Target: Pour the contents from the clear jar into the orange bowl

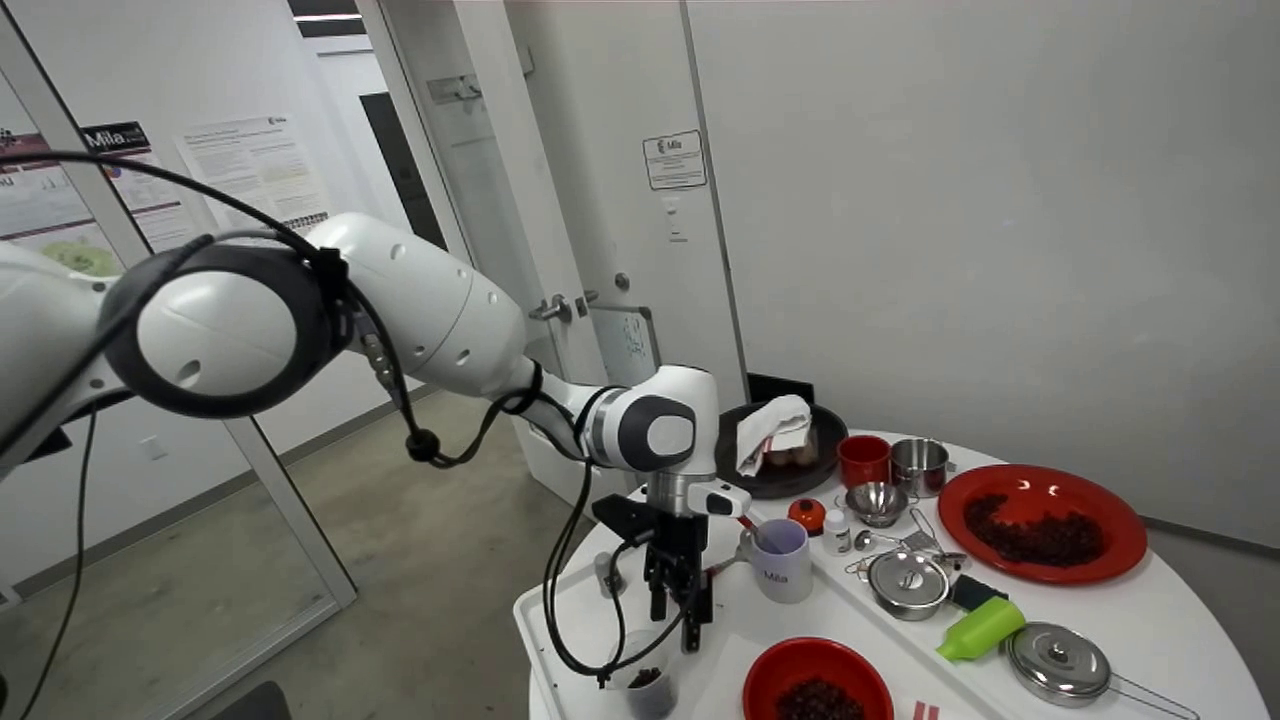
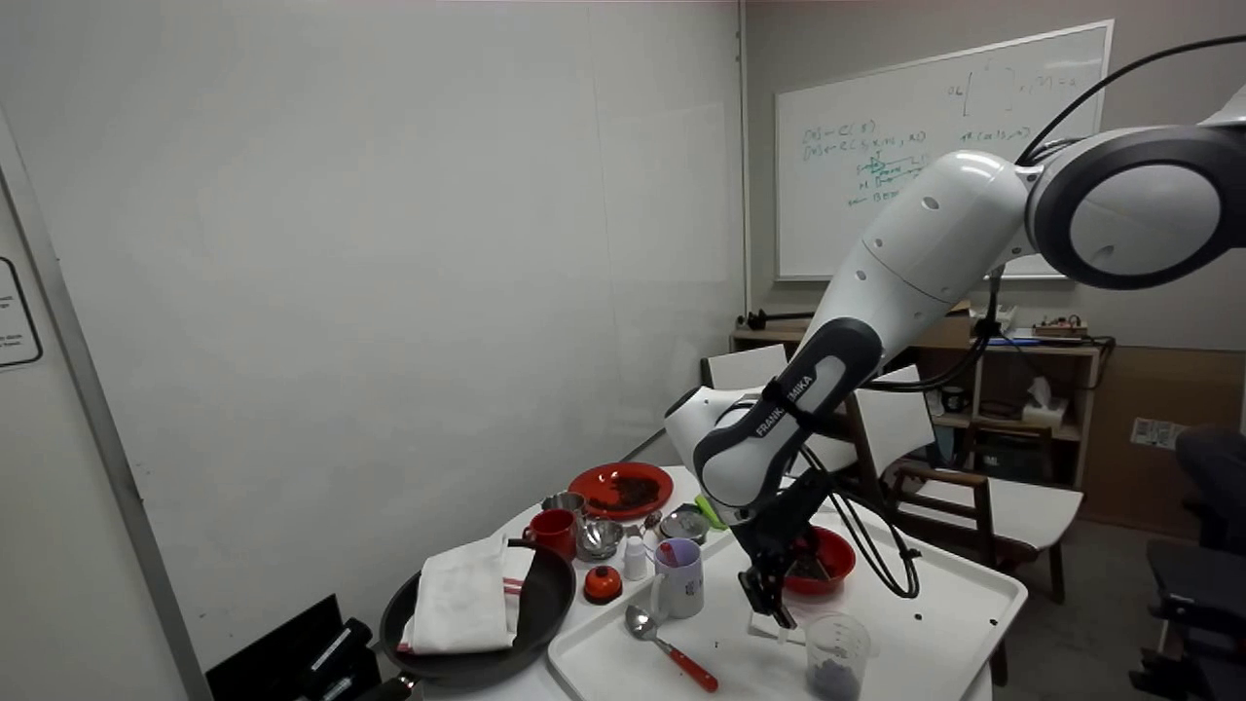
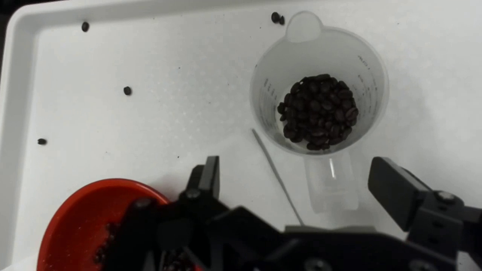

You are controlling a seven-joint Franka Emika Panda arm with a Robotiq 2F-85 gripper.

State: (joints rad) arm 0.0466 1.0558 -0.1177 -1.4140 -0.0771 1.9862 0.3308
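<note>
The clear jar is a see-through measuring cup (image 3: 320,52) with a handle, standing upright on the tray with dark beans in its bottom. It also shows in both exterior views (image 1: 652,697) (image 2: 839,643). The orange bowl (image 3: 86,203), red-orange with dark beans inside, is at lower left in the wrist view, partly hidden by a finger. Both exterior views show it too (image 1: 768,672) (image 2: 839,557). My gripper (image 3: 294,169) is open and empty, pointing down. In the wrist view the jar's handle lies between the spread fingers, nearer the right one; contact does not show.
The white tray (image 2: 959,584) has a raised rim and a few stray beans. A lilac mug (image 1: 785,572) stands close to the gripper. A red-handled spoon (image 2: 686,667) lies on the tray. Beyond are a black pan (image 2: 553,594), metal pots (image 1: 905,585) and a wide red dish (image 1: 1115,520).
</note>
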